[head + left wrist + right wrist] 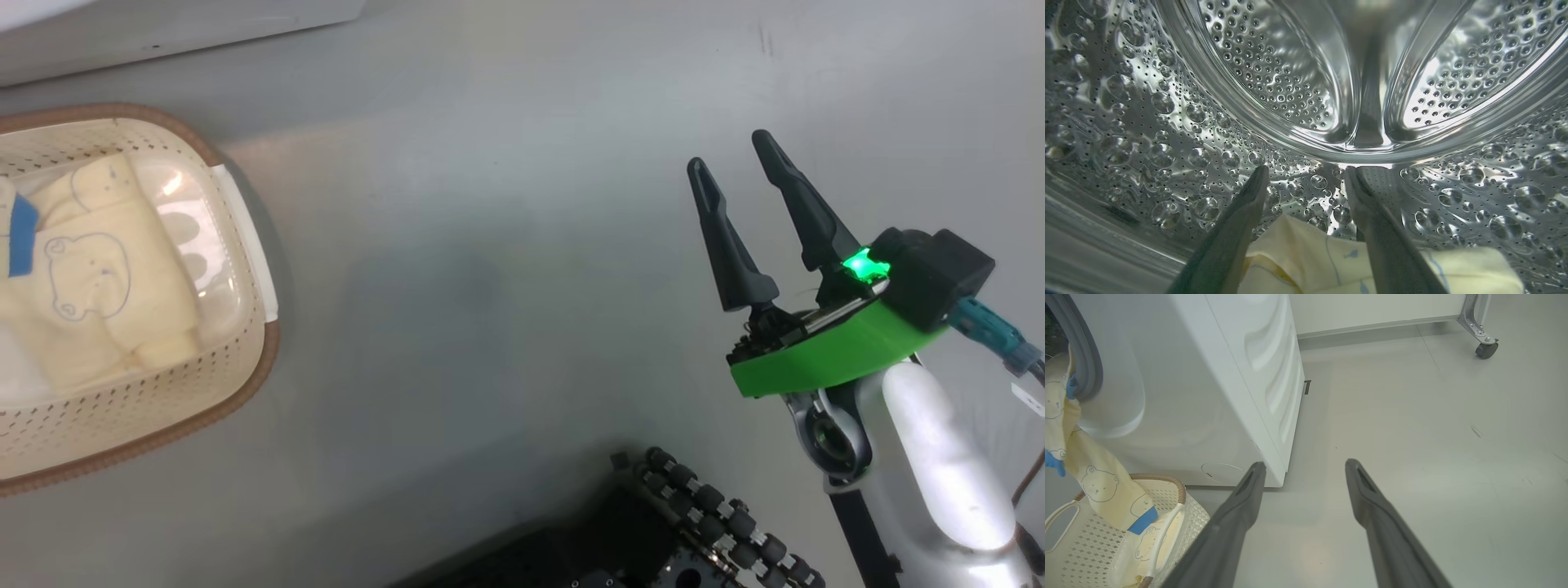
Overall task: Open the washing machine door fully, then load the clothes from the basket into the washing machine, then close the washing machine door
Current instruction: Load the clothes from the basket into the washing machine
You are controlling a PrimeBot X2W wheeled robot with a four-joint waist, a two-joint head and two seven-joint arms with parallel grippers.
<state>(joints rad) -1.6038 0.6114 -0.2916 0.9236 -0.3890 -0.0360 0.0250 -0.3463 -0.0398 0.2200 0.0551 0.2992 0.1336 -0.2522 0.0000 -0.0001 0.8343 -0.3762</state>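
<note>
Head view: the basket [268, 351] sits at the left edge on the grey floor [490, 245], w/ folded clothes [98, 278] inside, bear outline & blue patch facing up. We see the right gripper [731, 151] well apart from it at the right, above bare floor, fingers spread wide, nothing btwn them. The robot's black base [653, 539] is at the bottom. Left wrist view: the left gripper [1306, 169] is inside the washing machine [1167, 122], perforated steel all round, fingers wide apart & gripping nothing. One piece of the clothes [1298, 253] lies on the steel below, under & btwn the finger roots; we can't tell if it touches them. Right wrist view: the right gripper [1305, 464] is likewise wide & empty, over floor beside the washing machine's [1208, 375] white side. At left, a piece of the clothes [1098, 482] hangs from the grey gasket [1088, 367] down into the basket [1182, 490], w/ more in the basket's bottom. A castor [1486, 349] is at top right.
</note>
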